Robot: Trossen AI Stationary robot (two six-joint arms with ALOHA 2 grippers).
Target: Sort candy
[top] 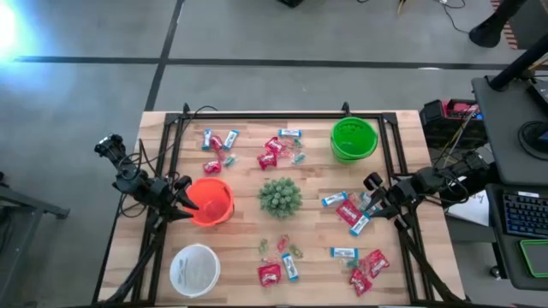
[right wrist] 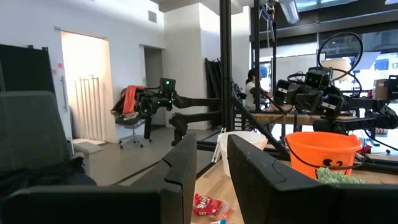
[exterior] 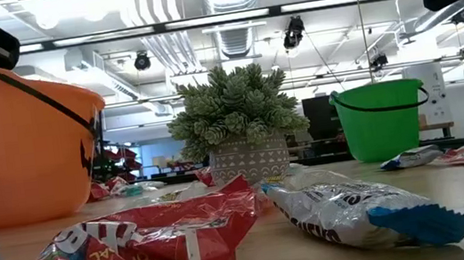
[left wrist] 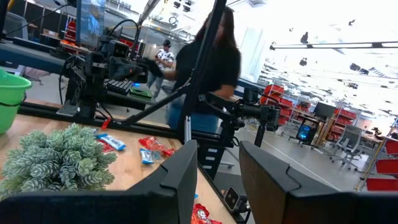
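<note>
While both arms hang above the desk (top: 240, 282), the left claw (top: 187, 201) is above the orange bucket's (top: 212, 202) rim, fingers parted, grasping nothing. Right claw (top: 374, 190) likewise parted and empty, with candy (top: 349, 211) just beside and under it. More candy lies scattered farther off, around the spiky plant (top: 280, 196), between both claws. Green bucket (top: 354, 139) and white bucket (top: 194, 269) stand well apart.

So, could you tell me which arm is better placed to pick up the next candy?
The right: its gripper hangs by the candy cluster, while the left gripper hangs above the rim of the orange bucket.
</note>
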